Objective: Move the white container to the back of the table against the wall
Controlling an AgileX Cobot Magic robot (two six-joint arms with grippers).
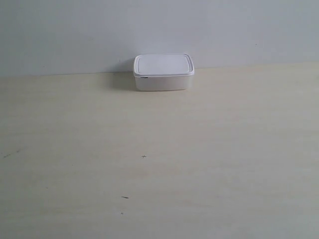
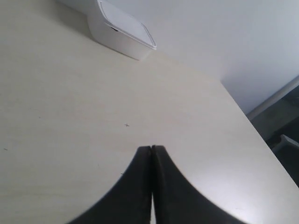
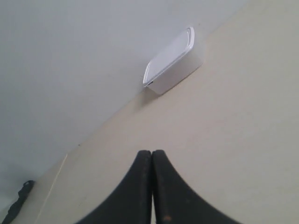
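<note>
Container at the wall, and my part looks finished.
The white container point(image 1: 163, 72) sits well ahead of both my hands, at the far edge of the table point(image 1: 199, 159) and backed against the wall point(image 1: 75, 30). My left gripper point(image 2: 152, 148) and right gripper point(image 3: 152, 151) are pressed together, empty. I judge nothing remains.

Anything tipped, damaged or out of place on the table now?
Nothing stands out. The white container sits upright by the wall at the back of the table, lid seated flat. The left gripper and right gripper are shut, well clear of it.
</note>
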